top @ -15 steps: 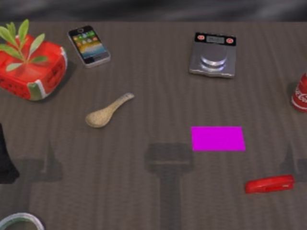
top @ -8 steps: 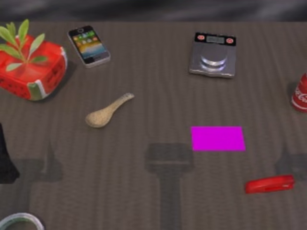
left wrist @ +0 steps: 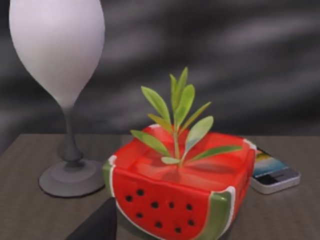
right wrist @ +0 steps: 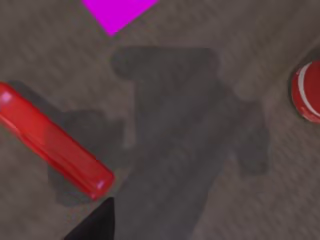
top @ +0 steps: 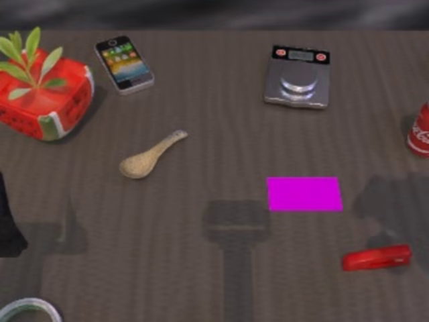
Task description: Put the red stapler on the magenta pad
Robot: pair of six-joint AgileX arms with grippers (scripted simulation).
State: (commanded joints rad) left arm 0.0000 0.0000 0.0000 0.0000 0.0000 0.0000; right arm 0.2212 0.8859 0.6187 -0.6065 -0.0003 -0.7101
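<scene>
lying on the table near its front right corner, the red stapler sits almost flat to the front edge, its right end a bit farther back. the magenta pad is behind and to the left of it, apart, nothing on it. our right gripper doesn't show in the top view; only a dark fingertip shows at the edge of the right wrist view, just beside the stapler's end, so we cannot tell if the claw is apart or together. our left arm is parked at the left edge, claw state also not visible. also around: silver scale, soda can, spoon, phone, watermelon box, wine glass.
</scene>
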